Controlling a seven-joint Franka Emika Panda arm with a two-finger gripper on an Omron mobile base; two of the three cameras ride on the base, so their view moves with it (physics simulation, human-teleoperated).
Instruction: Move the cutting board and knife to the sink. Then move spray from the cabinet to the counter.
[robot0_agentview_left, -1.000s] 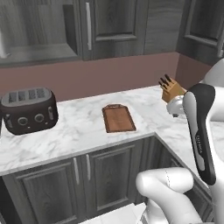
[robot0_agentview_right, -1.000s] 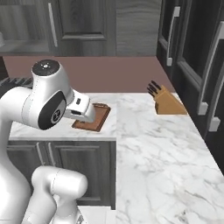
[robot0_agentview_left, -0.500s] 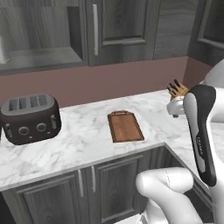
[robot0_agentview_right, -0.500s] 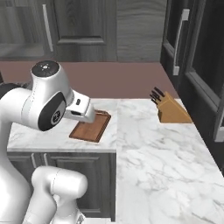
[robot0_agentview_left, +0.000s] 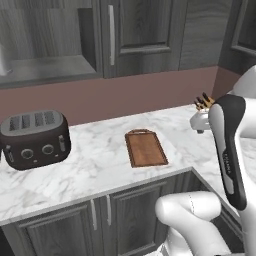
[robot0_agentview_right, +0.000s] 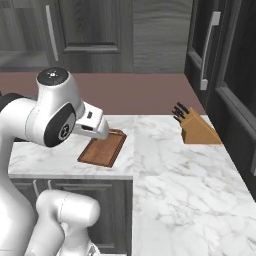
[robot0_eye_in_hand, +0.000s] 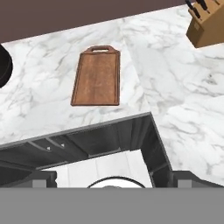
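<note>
The reddish-brown cutting board (robot0_agentview_left: 146, 148) lies flat on the white marble counter (robot0_agentview_left: 95, 167) near its inner corner, handle slot toward the wall. My hand hangs over the board's (robot0_agentview_right: 101, 150) far end in the right base view and covers part of it. In the hand view the board (robot0_eye_in_hand: 96, 77) lies ahead and below, and my gripper (robot0_eye_in_hand: 112, 178) is open, its dark fingertips (robot0_eye_in_hand: 33, 177) wide apart with nothing between them. The wall cabinet (robot0_agentview_left: 145, 30) has a long silver bar handle (robot0_agentview_left: 111, 35) and an open grey shelf (robot0_agentview_left: 50, 67). Spray and sink are out of view.
A dark toaster (robot0_agentview_left: 34, 137) stands on the counter's left part. A tan knife block (robot0_agentview_right: 198, 129) sits on the right leg of the counter (robot0_agentview_right: 175, 170). Dark lower cabinets (robot0_agentview_left: 75, 225) run under the worktop. A tall dark unit (robot0_agentview_right: 225, 75) rises on the right.
The whole picture has shifted in both base views, so the base has driven closer and the counter looks larger and lower. The board has not moved on the counter.
</note>
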